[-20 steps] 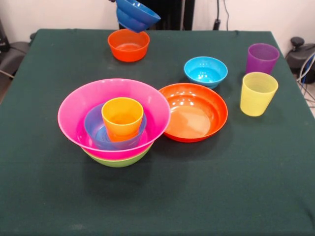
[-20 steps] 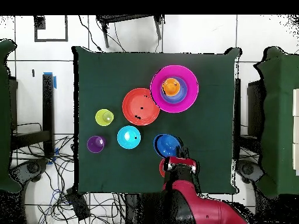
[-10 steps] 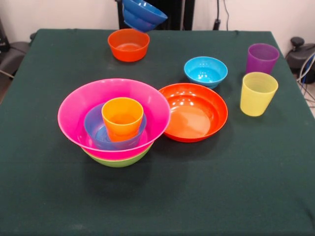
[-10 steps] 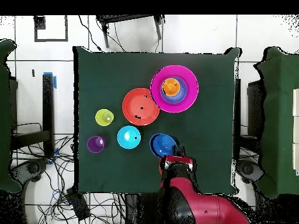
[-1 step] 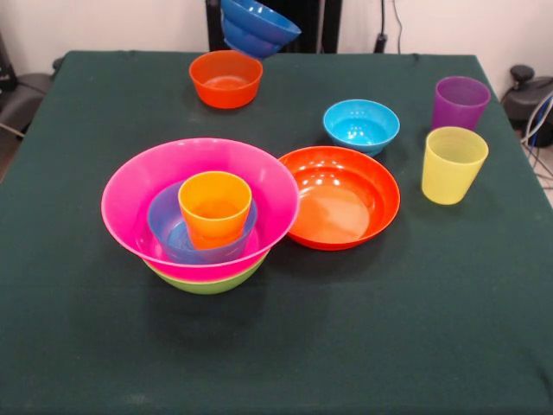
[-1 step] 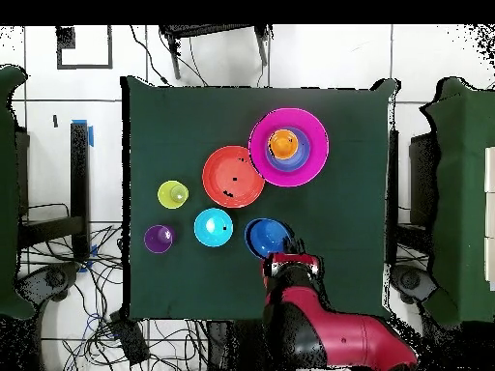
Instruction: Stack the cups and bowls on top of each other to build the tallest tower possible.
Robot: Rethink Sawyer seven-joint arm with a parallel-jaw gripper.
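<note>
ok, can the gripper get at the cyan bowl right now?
Probably not as is: the gripper already carries the blue bowl. The cyan bowl itself sits clear, nothing over it.

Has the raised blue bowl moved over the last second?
Yes. In the front view, the blue bowl has drifted right, away from above the small orange bowl, which stayed put.
</note>
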